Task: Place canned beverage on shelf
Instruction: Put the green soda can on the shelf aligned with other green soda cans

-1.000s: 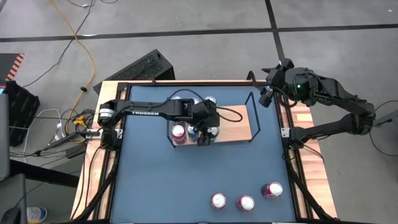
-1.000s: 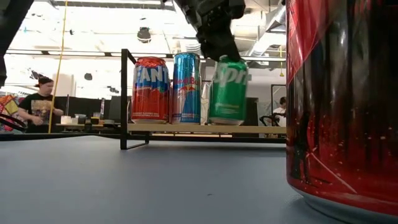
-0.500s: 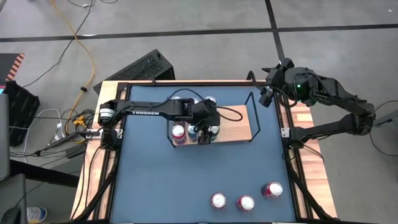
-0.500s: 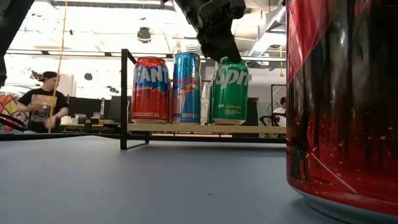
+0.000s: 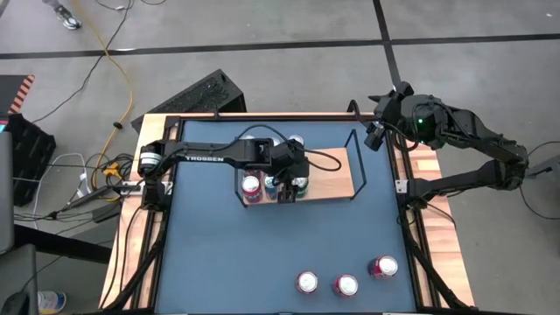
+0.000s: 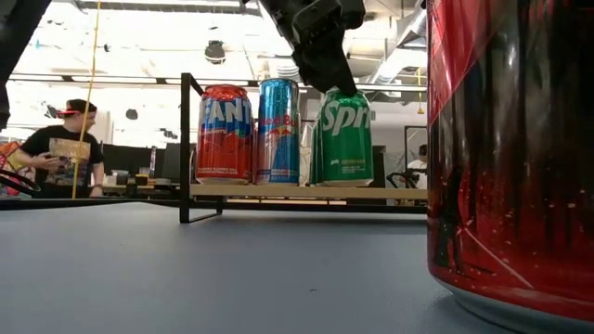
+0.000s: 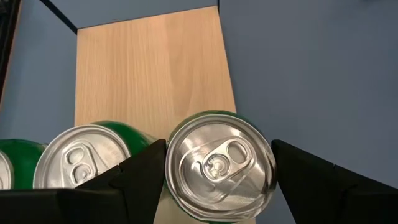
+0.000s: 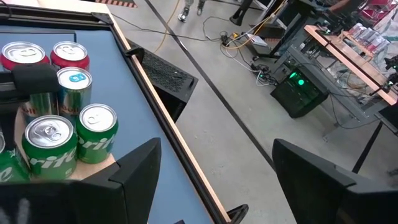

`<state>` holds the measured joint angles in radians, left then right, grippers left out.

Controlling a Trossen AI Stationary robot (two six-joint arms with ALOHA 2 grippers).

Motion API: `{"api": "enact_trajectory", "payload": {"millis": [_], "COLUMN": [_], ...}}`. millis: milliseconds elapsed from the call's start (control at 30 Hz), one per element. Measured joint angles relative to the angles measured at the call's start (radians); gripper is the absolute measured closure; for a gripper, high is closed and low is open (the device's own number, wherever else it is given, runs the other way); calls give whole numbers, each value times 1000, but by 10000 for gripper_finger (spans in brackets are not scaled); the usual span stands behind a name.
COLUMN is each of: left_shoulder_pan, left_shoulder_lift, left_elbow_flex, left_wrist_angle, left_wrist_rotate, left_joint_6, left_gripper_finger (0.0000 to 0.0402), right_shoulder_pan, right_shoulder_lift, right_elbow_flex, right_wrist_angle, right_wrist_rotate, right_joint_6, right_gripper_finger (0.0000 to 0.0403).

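I am reaching my left end effector (image 5: pixel 290 189) down over the low light-wood shelf with thin black wire end frames (image 5: pixel 331 182), and its two dark fingers (image 7: pixel 140 171) are sitting on either side of the top of the green Sprite can (image 6: pixel 343 138), closed around it just under the rim. In my left wrist view the can's silver lid with its pull tab (image 7: pixel 219 165) is filling the space between my fingers, and a second green can (image 7: pixel 81 160) is standing just beside it on the pale board. Seen level across the table, the green Sprite can is standing upright on the shelf board, at the end of a row with a tall slim blue Red Bull can (image 6: pixel 278 132) next to it and a red-orange Fanta can (image 6: pixel 224 134) beyond that, near the black upright of the frame. My right end effector (image 5: pixel 374 131) is waiting off the far right corner of the dark-blue table (image 5: pixel 219 254), and its fingers are spread wide with nothing between them. Three more red-topped cans (image 5: pixel 345 282) are standing in a row near the front edge of the table, well apart from the shelf. In the room behind, a person in a dark shirt (image 6: pixel 65 148) is standing at a bench.
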<state>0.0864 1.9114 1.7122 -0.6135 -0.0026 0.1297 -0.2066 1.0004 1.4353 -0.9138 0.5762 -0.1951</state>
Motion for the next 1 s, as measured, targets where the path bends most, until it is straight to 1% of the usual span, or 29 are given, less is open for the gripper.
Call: {"api": "enact_trajectory", "payload": {"millis": [500, 600, 800, 1000], "left_shoulder_pan": [5, 5, 5, -2], "left_shoulder_lift": [0, 0, 0, 0], "left_elbow_flex": [0, 0, 0, 0], "left_wrist_angle": [-9, -10, -22, -27], "left_wrist_rotate": [48, 45, -8, -39], "left_joint_6": [2, 2, 9, 8], "left_gripper_finger": [136, 123, 81, 70], "right_shoulder_pan": [0, 0, 0, 0], "right_shoulder_lift": [0, 0, 0, 0], "right_elbow_flex": [0, 0, 0, 0], "right_wrist_angle": [0, 1, 1, 1], "right_wrist_rotate": [-1, -1, -1, -1], "right_joint_6": [-15, -15, -15, -15], "right_gripper_finger": [99, 99, 99, 99]}}
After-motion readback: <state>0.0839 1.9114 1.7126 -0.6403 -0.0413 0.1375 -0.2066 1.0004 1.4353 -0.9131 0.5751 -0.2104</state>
